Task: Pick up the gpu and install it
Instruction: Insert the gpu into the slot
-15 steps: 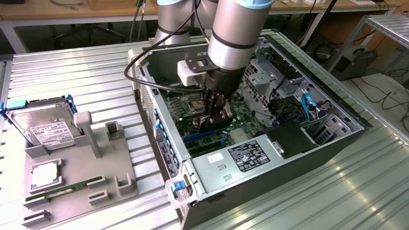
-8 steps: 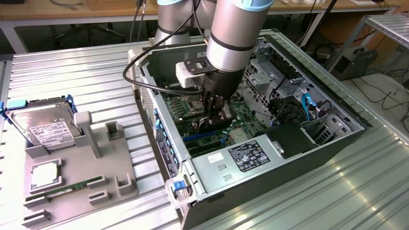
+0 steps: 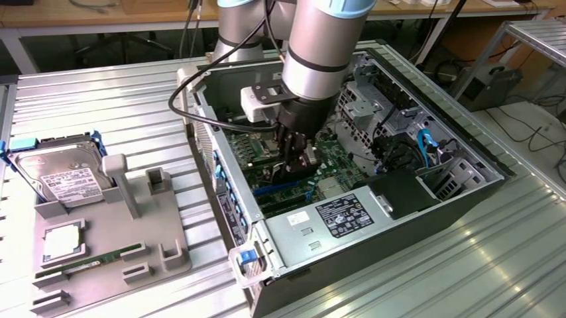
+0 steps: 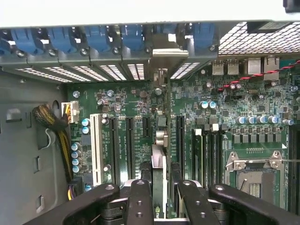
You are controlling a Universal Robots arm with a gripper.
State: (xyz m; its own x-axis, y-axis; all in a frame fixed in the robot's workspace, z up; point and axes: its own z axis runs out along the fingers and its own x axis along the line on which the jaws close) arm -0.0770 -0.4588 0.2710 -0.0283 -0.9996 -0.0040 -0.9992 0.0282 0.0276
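The graphics card (image 4: 159, 154) hangs edge-on inside the computer case (image 3: 372, 271), over the long slots of the motherboard (image 4: 234, 108), clamped between the fingers of the gripper (image 4: 163, 190). If its bracket snags the rear slot frame, or its edge misses the slot, pushing down could tilt the card or strain the board.
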